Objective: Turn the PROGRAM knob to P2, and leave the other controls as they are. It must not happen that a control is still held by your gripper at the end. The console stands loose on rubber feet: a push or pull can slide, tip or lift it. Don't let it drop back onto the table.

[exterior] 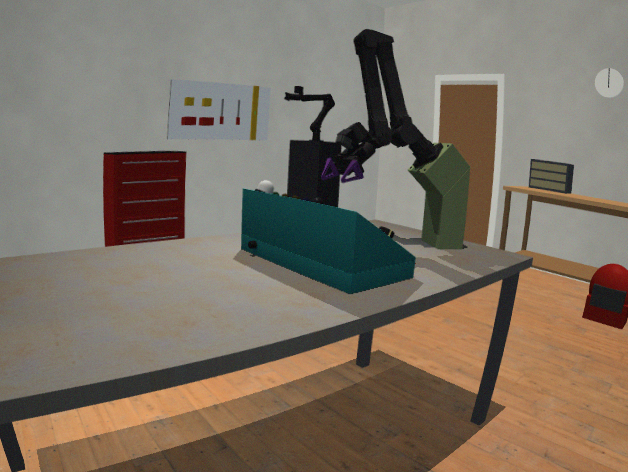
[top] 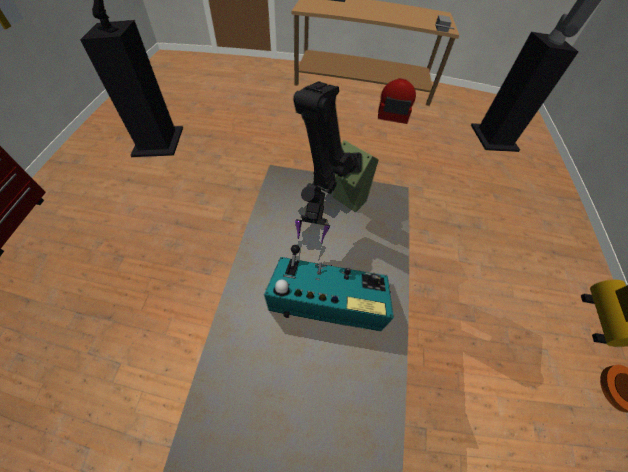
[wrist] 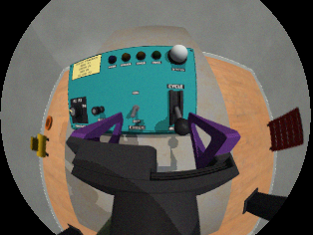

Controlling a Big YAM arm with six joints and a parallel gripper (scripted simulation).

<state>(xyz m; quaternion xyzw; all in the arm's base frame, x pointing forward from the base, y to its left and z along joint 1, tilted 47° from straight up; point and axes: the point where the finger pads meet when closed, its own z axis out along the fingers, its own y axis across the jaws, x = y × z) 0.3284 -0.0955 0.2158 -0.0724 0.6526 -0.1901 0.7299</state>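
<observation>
On the grey table (exterior: 152,304) nearest the onlooker stands the teal console (exterior: 314,238), its plain back to the room and its sloped control face turned toward the robot. Some of the panel lettering is too small to read. The small grey control (top: 318,267) at mid-panel, between the tall black-balled lever (top: 294,249) and a short toggle (top: 347,274), appears to be a toggle switch; the PROGRAM knob is on the black plate at the end of the panel away from the lever. Just beyond and above the console's far edge hangs the gripper (top: 311,236), its purple fingers spread fully apart and holding nothing. The knob lies below and ahead of the fingertips, off to the side of the gap between them, its stem rising out of the panel. Reaching it looks to call for a descent that keeps away from the lever at the opposite end of the panel. Behind, the black arm (exterior: 378,86) folds back to its green pedestal (exterior: 446,197).
</observation>
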